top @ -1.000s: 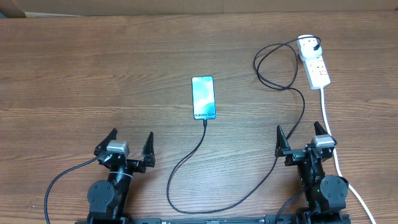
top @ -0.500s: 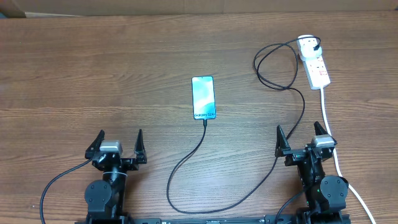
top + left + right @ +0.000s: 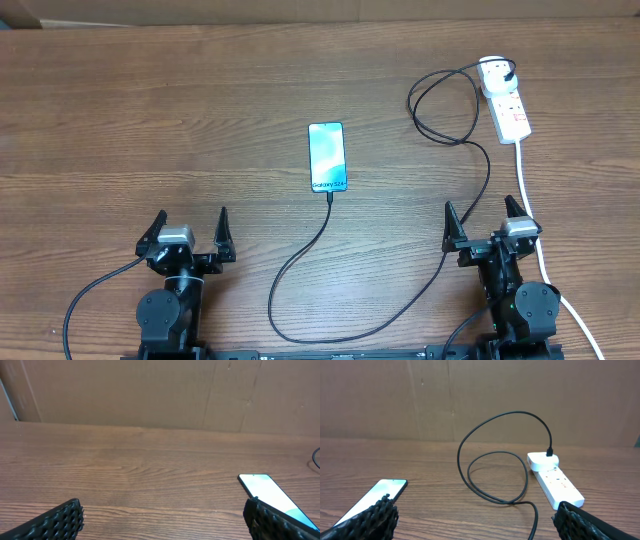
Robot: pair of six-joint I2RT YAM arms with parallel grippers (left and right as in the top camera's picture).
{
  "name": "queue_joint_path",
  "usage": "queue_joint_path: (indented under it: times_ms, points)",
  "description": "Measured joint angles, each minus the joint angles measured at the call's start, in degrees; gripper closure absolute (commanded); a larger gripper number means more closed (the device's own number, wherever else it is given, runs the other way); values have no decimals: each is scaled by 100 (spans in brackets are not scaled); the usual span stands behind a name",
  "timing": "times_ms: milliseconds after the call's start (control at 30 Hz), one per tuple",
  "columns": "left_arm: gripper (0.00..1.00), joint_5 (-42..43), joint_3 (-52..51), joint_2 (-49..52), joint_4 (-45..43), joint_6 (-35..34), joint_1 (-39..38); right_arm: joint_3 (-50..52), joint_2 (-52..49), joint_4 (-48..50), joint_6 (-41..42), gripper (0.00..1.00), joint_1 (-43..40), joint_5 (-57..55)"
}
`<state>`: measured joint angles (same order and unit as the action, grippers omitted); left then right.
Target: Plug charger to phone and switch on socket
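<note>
- Looking from overhead, the phone (image 3: 327,156) lies face up mid-table, screen lit. The charger (image 3: 489,165) appears to meet its near edge with the connector tip (image 3: 329,196), though the seating is too small to confirm.
- The cable sweeps toward the robot, then back out in a loop to its black plug (image 3: 510,72), which sits in the far end of the white power strip (image 3: 508,105) at the right.
- The left gripper (image 3: 191,222) and right gripper (image 3: 480,210) both stand spread wide at the near edge, holding nothing, well apart from everything.
- In the left wrist view, only bare wood lies between the parted fingers (image 3: 55,522). The phone (image 3: 267,492) shows at the right.
- In the right wrist view, the strip (image 3: 555,480) is ahead and to the right, the cable loop (image 3: 465,450) between it and the phone (image 3: 375,497). Whether the switch is on cannot be told.
- If it is off, switching it is probably the step left, and the right arm is nearer.
- Better to bring the fingers together, come over the loop and press one tip straight down on the switch at the near end, so the strip does not slide.
</note>
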<state>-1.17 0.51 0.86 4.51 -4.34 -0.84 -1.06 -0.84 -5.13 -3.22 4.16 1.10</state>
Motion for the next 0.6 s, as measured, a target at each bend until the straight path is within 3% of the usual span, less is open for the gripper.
queue_joint_path:
  times_ms: [600]
  points:
    - [0, -205, 0, 0, -15, -116, 0, 0, 0, 0, 2, 0, 0, -2]
